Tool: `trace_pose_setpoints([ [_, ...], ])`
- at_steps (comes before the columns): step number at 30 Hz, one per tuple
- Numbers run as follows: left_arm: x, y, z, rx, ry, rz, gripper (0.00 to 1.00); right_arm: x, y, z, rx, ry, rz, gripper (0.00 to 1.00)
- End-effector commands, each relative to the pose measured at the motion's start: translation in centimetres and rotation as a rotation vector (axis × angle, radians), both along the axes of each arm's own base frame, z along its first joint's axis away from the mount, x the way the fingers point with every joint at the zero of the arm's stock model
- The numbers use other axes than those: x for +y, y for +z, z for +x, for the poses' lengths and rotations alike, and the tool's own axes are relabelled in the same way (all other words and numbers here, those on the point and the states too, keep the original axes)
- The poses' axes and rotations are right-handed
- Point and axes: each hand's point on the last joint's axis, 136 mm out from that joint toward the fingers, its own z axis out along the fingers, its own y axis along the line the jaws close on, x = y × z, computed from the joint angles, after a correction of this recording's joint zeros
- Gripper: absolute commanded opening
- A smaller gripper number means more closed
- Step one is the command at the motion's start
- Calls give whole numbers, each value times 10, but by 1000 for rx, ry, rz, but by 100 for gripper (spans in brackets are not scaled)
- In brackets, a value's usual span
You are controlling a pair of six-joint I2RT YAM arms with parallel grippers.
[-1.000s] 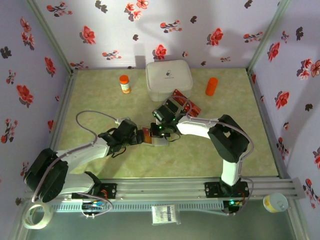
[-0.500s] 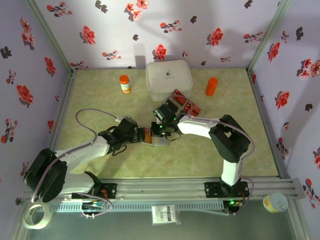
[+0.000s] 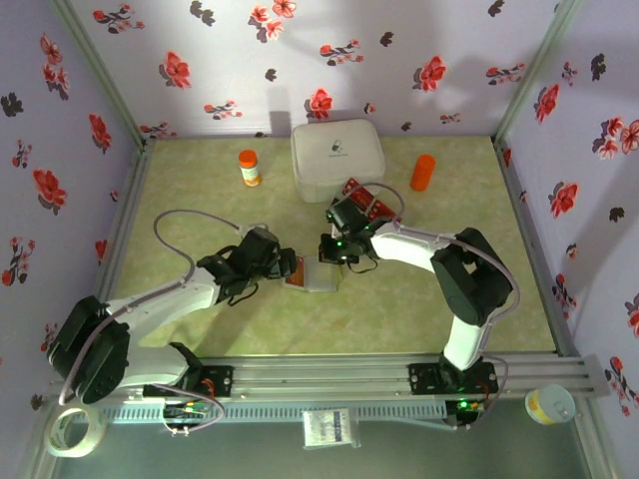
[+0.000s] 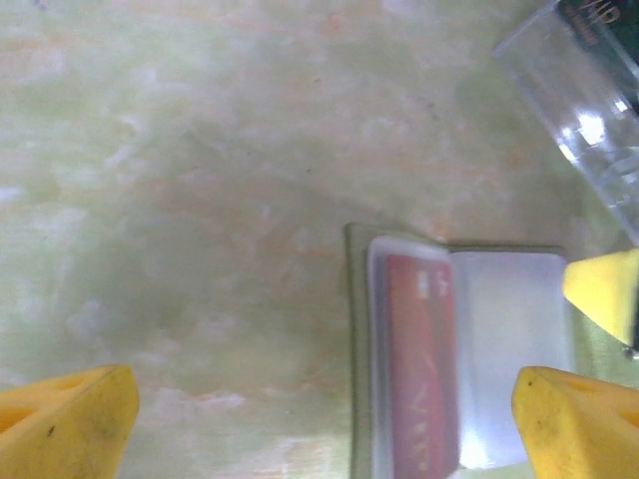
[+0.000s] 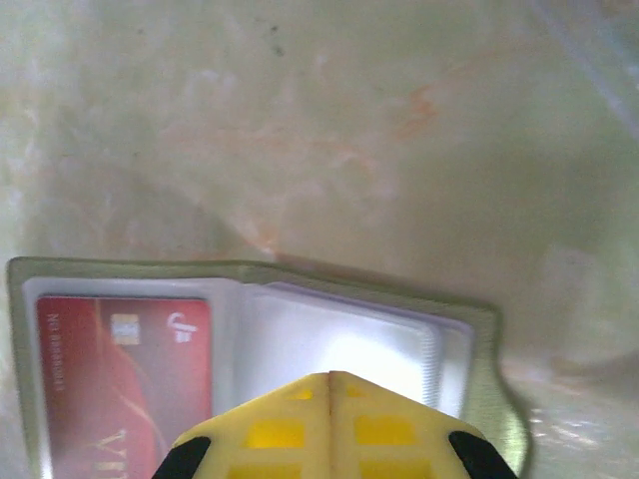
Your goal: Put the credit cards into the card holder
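Card holder (image 5: 349,334), one, open flat, one red credit card (image 5: 120,379) sleeved inside

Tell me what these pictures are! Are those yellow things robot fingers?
Yes! Two robot arms are bolted to a table. One picture looks down from above; the other two come from a camera on each wrist, so you see yellow fingers. The left claw is open, the right claw is shut, and I see nothing held. Below them lies an open olive-green folding card holder with a glossy red card inside. Farther back: a big white rounded box and a clear plastic tray with red cards.
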Motion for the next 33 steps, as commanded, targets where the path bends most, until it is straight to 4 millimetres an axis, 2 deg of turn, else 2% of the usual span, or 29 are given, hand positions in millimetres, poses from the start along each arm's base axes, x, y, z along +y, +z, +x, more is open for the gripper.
trace_pose_setpoints([
  [1, -12, 9, 0, -6, -35, 3, 97, -13, -8, -5, 10, 25, -55, 2],
  [5, -22, 8, 0, -2, -57, 9, 97, -9, -10, -2, 15, 33, -52, 1],
  [15, -33, -24, -6, 46, -95, 55, 97, -3, -31, -6, 70, 50, -54, 1],
  [33, -37, -57, -13, 96, -139, 78, 98, 25, -30, -13, 87, 33, 48, 0],
])
